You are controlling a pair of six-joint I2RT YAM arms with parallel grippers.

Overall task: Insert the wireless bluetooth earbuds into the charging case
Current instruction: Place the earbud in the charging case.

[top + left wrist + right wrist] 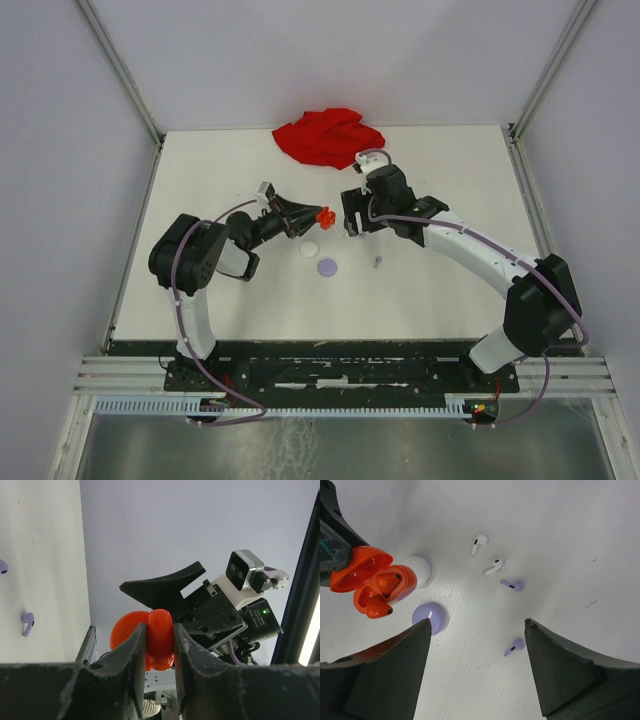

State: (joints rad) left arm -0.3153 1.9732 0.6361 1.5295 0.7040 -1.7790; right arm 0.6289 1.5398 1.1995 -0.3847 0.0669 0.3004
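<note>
Two red earbuds lie in the base of the open charging case, a glossy orange-red clamshell with rounded edges. Dark tips show on both; the lower one sticks out past the rim. The left gripper is clenched on the case, its matte black, rough-grained fingers pressing both sides and holding it above the table.

The right gripper is just beside the case, jaws spread wide with nothing between them. Its fingers are blunt, wedge-shaped and grainy black.

Four loose earbuds rest on the flat white tabletop:
- two white earbuds, smooth and stemmed, close together;
- two lavender earbuds, apart from each other.

A white disc and a lavender disc, both round and domed, lie below the case. A crumpled red cloth sits at the far edge.
</note>
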